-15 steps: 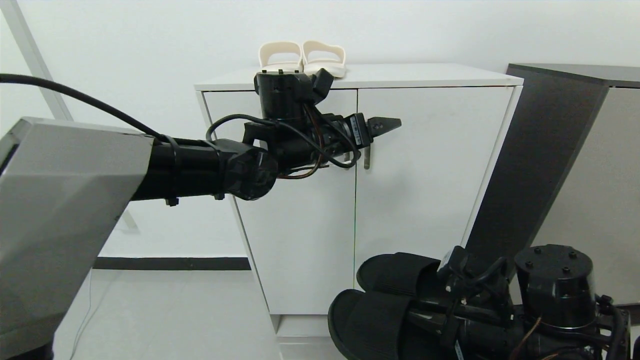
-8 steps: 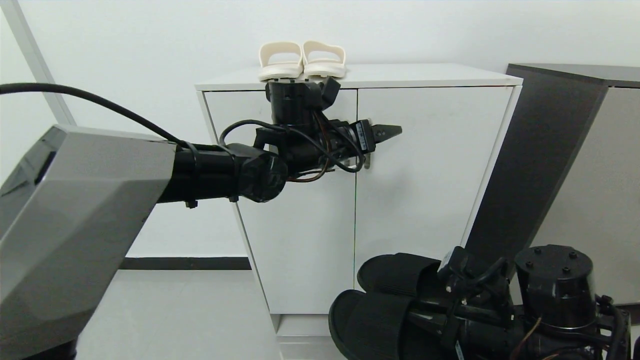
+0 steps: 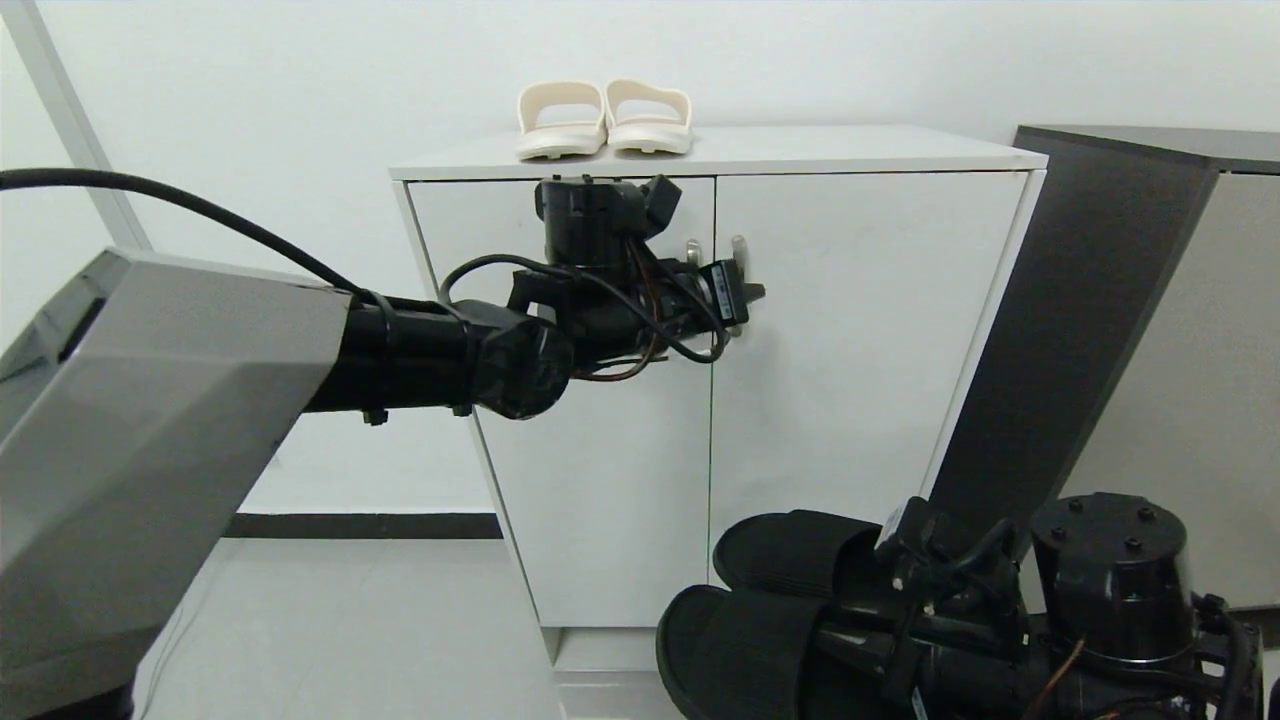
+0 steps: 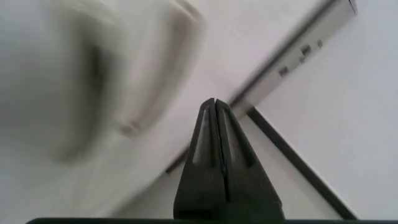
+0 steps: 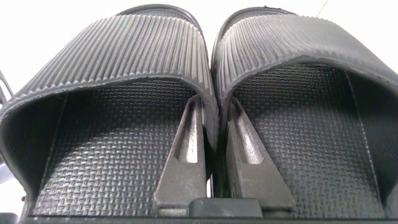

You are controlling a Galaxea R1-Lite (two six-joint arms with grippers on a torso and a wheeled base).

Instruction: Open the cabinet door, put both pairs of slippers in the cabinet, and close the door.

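Holds left claw (image 3: 752,292) clenched, nothing in its grip, tip at right-door handle (image 3: 738,248) of closed cabinet (image 3: 850,330). Pinches black slippers (image 5: 124,74) in right claw (image 5: 214,102), clamped over the two touching inner strap walls, low before cabinet. Cream slippers (image 3: 604,118) side by side on cabinet top.

The cabinet (image 3: 860,300) is plain white; the cream slippers (image 3: 604,118) are unpatterned, the black slippers (image 5: 205,81) textured (ribbed straps, diamond-embossed footbeds).

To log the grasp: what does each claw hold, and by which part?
The right claw pinches the black slippers by their touching inner strap sides. The left claw is shut, holding nothing.
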